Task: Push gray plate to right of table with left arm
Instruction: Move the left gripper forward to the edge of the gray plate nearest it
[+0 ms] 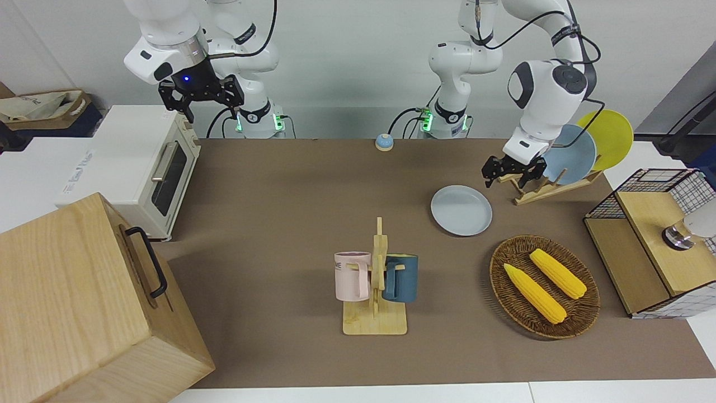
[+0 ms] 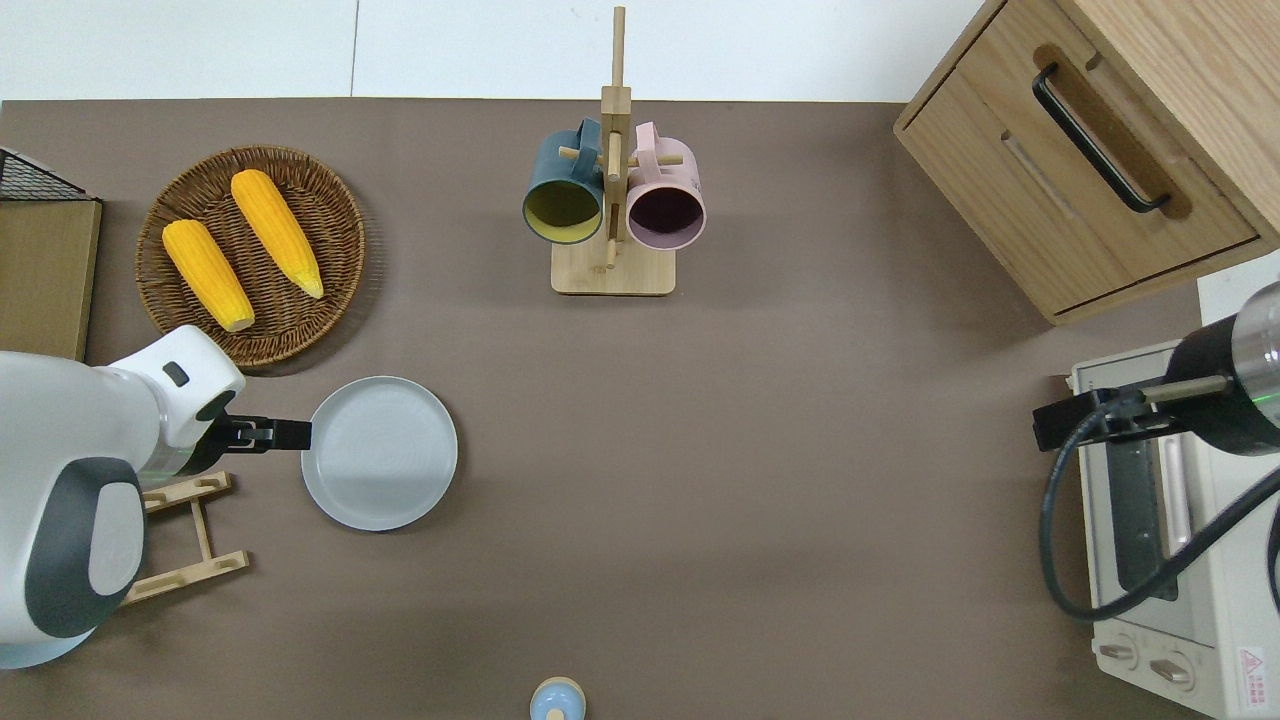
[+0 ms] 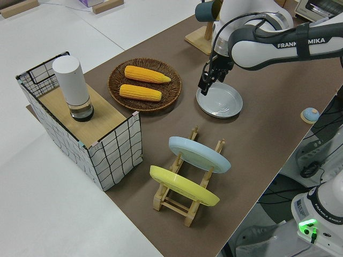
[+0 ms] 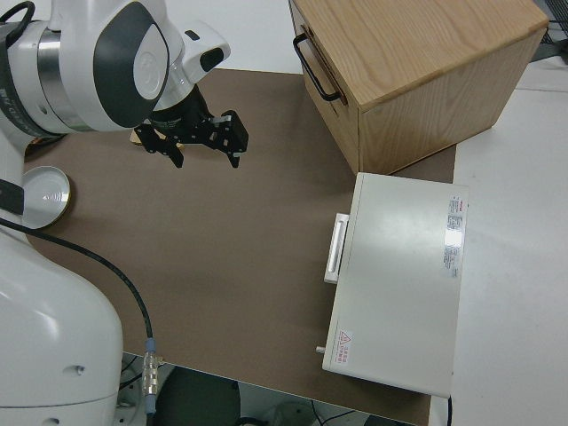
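Pale gray-blue round plate (image 2: 380,452) is seen at lower left of the overhead frame, on the brown-covered table (image 2: 760,480). The left arm's black gripper (image 2: 292,433) — fingers wide open — hovers well above the table beside its rim; a low, centred push is advised.

Two white arms here, smooth rounded shells all over. The left arm (image 1: 545,89) carries dark gray round caps at its joints, and bold dark lettering reading FRANKA on its white shell in the left side view. Black cables loop along both arms. The right arm (image 1: 168,39) has a silver ring at the wrist, and a small blue light glows just below that ring. Both bases show green lights beside black collars. Each arm ends in black, angular gripper hardware.
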`<control>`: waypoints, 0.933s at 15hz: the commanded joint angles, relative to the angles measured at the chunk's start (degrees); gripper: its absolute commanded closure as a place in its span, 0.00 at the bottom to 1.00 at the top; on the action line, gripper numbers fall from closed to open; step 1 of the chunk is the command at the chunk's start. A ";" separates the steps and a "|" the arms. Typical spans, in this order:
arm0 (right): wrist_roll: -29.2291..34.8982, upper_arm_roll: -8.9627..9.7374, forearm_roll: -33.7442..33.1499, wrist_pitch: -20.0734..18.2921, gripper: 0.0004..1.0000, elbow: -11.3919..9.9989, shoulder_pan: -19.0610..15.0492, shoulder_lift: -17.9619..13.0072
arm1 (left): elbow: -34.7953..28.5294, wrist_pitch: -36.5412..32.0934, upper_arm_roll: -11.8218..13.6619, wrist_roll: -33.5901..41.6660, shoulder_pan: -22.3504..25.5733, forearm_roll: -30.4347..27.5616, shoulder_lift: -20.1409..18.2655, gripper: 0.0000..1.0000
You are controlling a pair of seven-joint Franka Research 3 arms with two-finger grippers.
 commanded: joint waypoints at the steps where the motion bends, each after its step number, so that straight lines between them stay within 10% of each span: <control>1: 0.66 0.92 0.25 -0.89 0.02 0.53 -1.07 -0.14 | -3.84 3.21 0.10 2.06 0.79 -1.03 -1.49 0.01; 14: 0.75 0.92 0.25 -0.89 0.02 0.53 -1.15 -0.14 | -11.58 18.50 0.27 2.15 1.05 -1.21 2.73 0.01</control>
